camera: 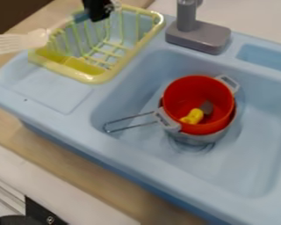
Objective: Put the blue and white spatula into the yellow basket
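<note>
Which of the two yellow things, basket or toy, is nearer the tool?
The slatted basket, at upper left; the yellow toy lies farther off, inside the red pot.

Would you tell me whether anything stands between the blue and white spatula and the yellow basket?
Nothing visible blocks the way: the spatula runs from the tool along the left side of the basket, which is open above. Only its rim might catch the white head, which juts out past it.

Wood-toned counter [66, 160], possibly laminate, grain soft to the eye; blue toy sink unit [72, 127] sits on it.
</note>
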You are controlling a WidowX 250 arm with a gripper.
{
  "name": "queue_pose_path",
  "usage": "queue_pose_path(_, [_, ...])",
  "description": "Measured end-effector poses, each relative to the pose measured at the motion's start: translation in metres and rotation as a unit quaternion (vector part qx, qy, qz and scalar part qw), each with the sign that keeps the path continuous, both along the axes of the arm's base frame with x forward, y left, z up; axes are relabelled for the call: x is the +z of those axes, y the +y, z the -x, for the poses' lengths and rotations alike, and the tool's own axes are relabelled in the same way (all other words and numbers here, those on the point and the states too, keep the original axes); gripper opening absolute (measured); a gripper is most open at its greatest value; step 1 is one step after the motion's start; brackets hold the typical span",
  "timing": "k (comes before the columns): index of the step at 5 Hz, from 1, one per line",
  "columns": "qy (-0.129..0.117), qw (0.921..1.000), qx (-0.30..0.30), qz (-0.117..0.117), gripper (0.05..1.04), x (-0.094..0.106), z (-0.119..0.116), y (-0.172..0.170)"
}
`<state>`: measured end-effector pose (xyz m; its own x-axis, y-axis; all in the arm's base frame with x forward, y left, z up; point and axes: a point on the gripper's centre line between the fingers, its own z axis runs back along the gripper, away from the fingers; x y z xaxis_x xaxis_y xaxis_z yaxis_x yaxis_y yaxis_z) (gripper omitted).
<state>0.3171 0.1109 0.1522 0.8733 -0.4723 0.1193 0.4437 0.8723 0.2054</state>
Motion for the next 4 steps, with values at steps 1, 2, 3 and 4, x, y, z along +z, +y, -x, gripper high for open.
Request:
queue_pose_path(1, [-0.011,0.9989,0.045,0.007,0.227,-0.003,-0.021,0.003])
queue_pose_path(2, [-0.046,0.9953,0.084,0.018,0.227,-0.010,-0.038,-0.001])
queue_pose_path(3, [-0.056,0.9916,0.112,0.030,0.227,-0.016,-0.045,-0.008])
queue_pose_path(4, [-0.051,0.9856,0.156,0.043,0.227,-0.021,-0.045,-0.015])
